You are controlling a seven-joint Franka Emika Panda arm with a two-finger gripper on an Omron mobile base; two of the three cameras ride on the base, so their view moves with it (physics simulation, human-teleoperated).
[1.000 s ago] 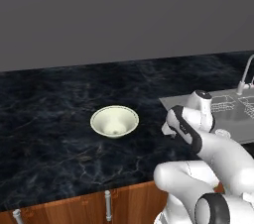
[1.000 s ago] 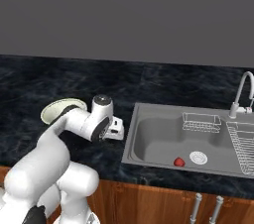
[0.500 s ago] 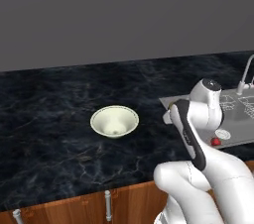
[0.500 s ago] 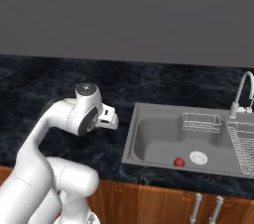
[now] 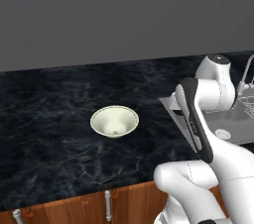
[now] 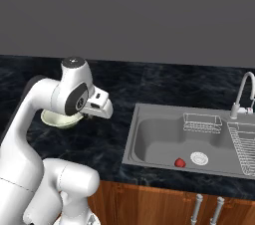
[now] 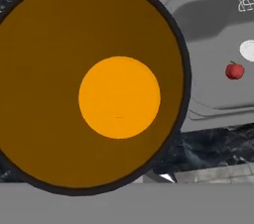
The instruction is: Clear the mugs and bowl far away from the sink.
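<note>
Looking into a dark mug (image 7: 92, 82), orange inside, at frame left in the hand view. Tool narrow, apparently gripping it. Sink (image 7: 218, 44) upper right; bowl (image 5: 114, 121) on counter (image 5: 49, 134).

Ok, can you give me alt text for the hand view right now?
A dark-rimmed mug, seen straight down its mouth with a brown inside and orange bottom, sits close against the camera. Beyond it lies the grey sink with a small red apple beside the drain.

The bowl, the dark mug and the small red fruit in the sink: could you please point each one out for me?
bowl (image 5: 114, 121): left base view, on its pale inner wall.
dark mug (image 7: 119, 97): hand view, on the orange disc at its bottom, seen from above.
red fruit (image 6: 179, 162): right base view, on its body, beside the drain.
</note>
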